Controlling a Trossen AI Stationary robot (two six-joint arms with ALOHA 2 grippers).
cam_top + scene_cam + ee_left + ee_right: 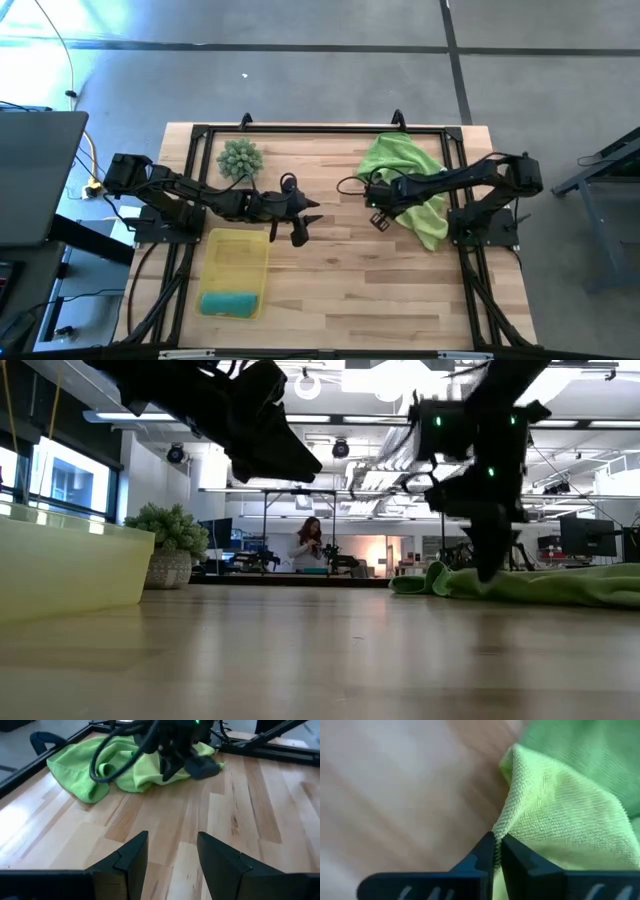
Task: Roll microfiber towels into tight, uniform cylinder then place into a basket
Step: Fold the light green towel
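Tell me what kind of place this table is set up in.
Probably a robotics lab or open workshop. Past the wooden table the low view shows a big hall with exposed ceiling lights, more benches and monitors, and a person working at a far bench. The floor is bare concrete.

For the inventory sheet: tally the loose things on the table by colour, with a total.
Lime green crumpled microfiber cloth: 1 heap; cannot tell how many towels it holds
Teal rolled microfiber towel: 1, in the tray
Translucent yellow plastic tray: 1
Pale green potted succulent: 1
Total: 4
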